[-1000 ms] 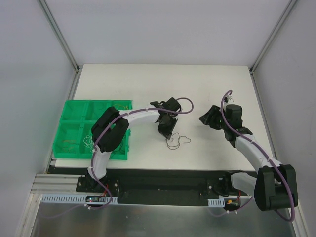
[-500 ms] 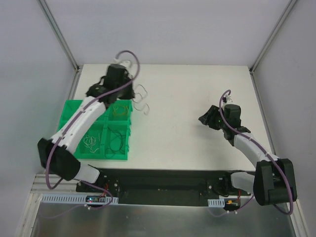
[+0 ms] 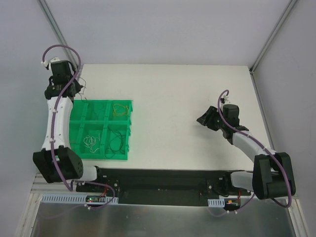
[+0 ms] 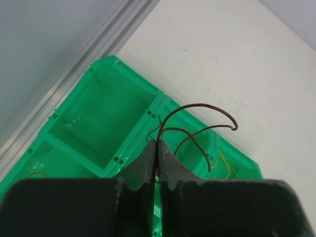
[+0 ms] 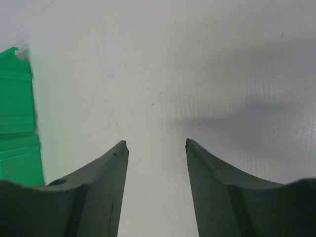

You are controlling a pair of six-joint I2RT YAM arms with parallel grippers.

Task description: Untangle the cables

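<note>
My left gripper [image 4: 158, 144] is shut on a thin dark brown cable [image 4: 197, 106] that curls up and out from between the fingers. It hangs above the green bin [image 4: 98, 118]. In the top view the left gripper [image 3: 74, 89] is raised over the bin's far left corner, the cable [image 3: 83, 91] just showing. Other cables lie in the bin's compartments: a yellowish one [image 3: 120, 110], a pale one [image 3: 91, 142] and a dark one [image 3: 117, 140]. My right gripper [image 5: 155, 143] is open and empty over bare white table, at the right in the top view [image 3: 203, 120].
The green bin [image 3: 79, 123] has several compartments and sits at the table's left near edge. Aluminium frame posts [image 3: 59, 34] stand at the back corners. The white table [image 3: 173, 98] stretches between the bin and the right arm.
My left arm has swung from the table's middle to the far left with the dark cable, now over the bin's far left corner. The right arm has barely moved.
</note>
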